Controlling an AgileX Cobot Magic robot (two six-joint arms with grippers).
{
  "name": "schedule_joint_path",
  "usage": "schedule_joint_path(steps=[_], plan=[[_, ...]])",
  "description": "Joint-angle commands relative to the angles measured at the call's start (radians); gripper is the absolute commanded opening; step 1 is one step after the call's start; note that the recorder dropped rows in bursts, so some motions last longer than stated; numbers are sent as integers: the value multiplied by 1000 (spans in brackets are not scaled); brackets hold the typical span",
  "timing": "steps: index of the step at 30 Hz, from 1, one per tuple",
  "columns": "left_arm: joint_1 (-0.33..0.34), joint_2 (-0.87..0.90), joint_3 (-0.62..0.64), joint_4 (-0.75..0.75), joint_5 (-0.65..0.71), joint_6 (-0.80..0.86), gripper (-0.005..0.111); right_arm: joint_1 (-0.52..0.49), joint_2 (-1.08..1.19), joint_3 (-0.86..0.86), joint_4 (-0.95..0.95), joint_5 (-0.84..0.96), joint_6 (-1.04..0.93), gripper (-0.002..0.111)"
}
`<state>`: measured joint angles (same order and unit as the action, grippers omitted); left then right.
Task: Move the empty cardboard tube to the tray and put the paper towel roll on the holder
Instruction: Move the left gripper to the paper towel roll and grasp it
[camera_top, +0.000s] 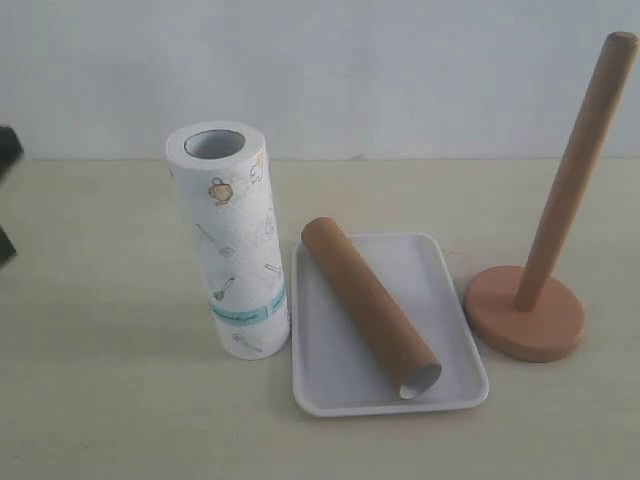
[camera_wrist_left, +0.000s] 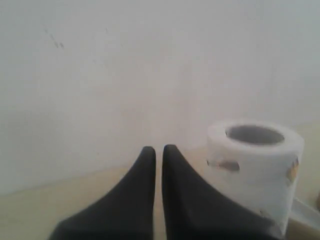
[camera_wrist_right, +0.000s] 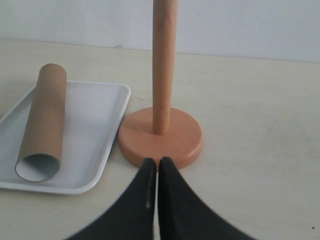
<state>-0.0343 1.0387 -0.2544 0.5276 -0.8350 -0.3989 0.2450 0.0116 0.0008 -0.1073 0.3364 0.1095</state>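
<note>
Lying in white tray (camera_top: 330, 375): cardboard tube (camera_top: 370, 305)

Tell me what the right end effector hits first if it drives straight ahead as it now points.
Most likely the holder, its round base directly ahead of the shut right end effector; if it rides higher than it looks, the upright dowel instead.

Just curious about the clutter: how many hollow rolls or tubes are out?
2: the paper towel roll stands upright beside the tray; the cardboard tube lies in it.
</note>
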Motion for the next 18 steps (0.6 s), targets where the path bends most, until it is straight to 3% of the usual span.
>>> schedule_joint_path(steps=[1,6,9,14,16,18], plan=[[2,166,37,91,-161,34,4,-6,-3,-1,-7,-2,-1,1],[2,288,76,104,-318,107,8,-6,-3,-1,-7,-2,-1,1],[2,335,78,144,-318,120,27,-6,-3,-1,-7,-2,-1,1],[2,402,78,188,-324,120,80,-6,-3,-1,-7,-2,-1,1],[2,429,78,186,-332,125,96,-6,-3,-1,-7,-2,-1,1],[2,453,74,191,-372,130,102,-6,-3,-1,-7,-2,-1,1]])
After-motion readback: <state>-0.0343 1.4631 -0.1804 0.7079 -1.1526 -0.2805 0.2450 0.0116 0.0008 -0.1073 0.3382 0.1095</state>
